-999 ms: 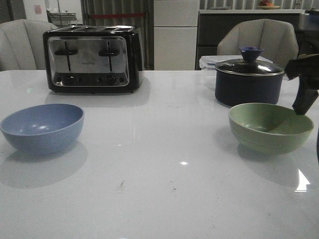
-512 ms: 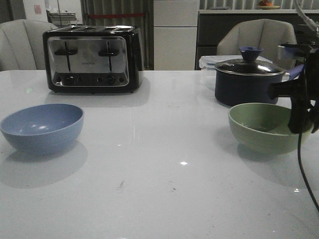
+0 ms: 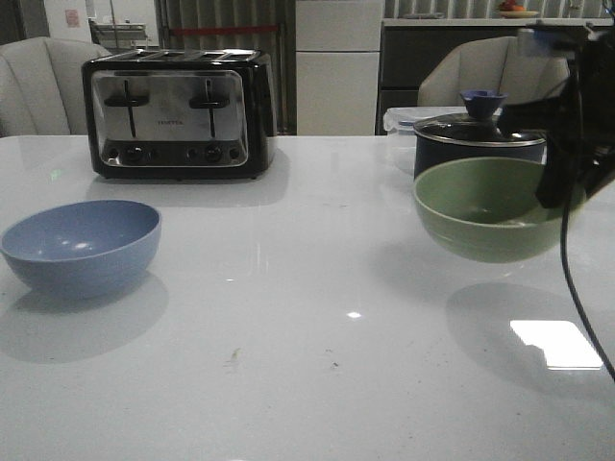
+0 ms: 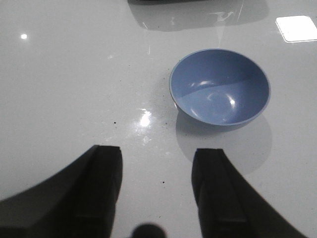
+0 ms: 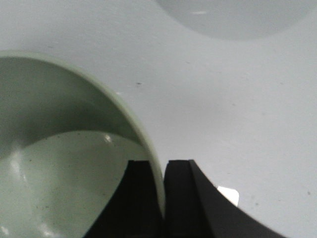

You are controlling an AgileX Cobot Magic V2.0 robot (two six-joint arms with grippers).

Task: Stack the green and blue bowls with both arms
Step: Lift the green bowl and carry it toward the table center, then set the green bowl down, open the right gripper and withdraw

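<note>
The dusty blue bowl (image 3: 82, 245) sits upright on the white table at the left. It also shows in the left wrist view (image 4: 220, 87), a little beyond my left gripper (image 4: 157, 161), which is open and empty over bare table. The sage green bowl (image 3: 485, 206) hangs in the air at the right, above its shadow. My right gripper (image 3: 565, 173) is shut on its right rim. In the right wrist view the gripper (image 5: 162, 171) pinches the green bowl's (image 5: 59, 163) rim, one finger inside and one outside. The left arm is out of the front view.
A black and silver toaster (image 3: 178, 113) stands at the back left. A dark lidded saucepan (image 3: 478, 149) stands just behind the lifted green bowl, with a clear container behind it. A thin black cable (image 3: 575, 298) hangs from the right arm. Chairs stand beyond the table.
My right gripper came down onto the green bowl's right rim, closed on it and lifted it off the table, shifting it slightly left. The blue bowl has not moved.
</note>
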